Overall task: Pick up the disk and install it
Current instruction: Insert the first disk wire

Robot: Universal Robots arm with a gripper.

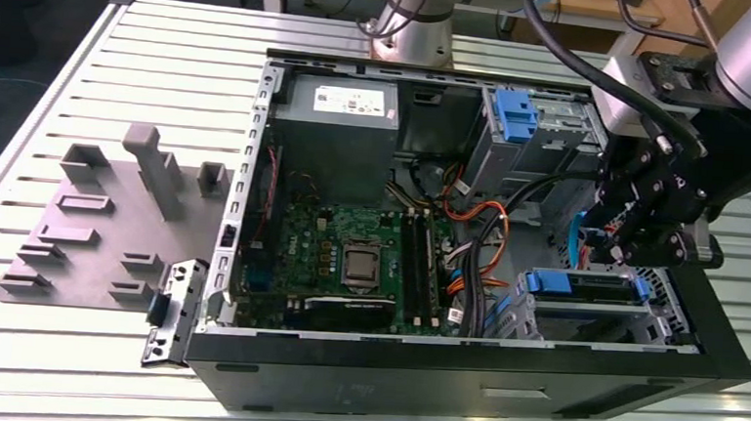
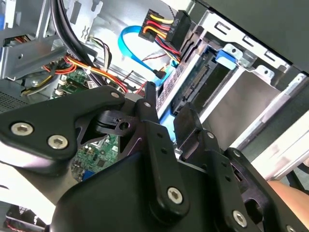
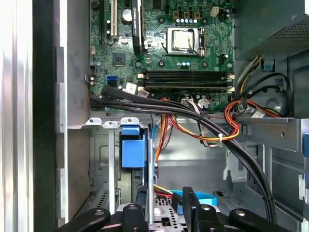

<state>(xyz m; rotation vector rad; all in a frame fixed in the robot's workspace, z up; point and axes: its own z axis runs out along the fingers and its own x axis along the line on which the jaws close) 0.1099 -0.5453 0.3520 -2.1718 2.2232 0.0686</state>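
Open computer case (image 1: 470,383) on slatted table (image 1: 163,60). Gripper (image 2: 167,102) part open near disk (image 2: 193,82), on edge in blue frame, just beside drive cage (image 2: 260,96) at exterior view's right; connector edge faced loose cables, probably oriented for sliding into bay

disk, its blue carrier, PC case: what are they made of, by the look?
Disk: black plastic connector edge, board-like face; body probably metal, mostly hidden.
Carrier: blue plastic, smooth moulded tab.
Case: bare silver sheet metal inside, stamped and folded; black outer shell, painted metal or plastic, unclear.
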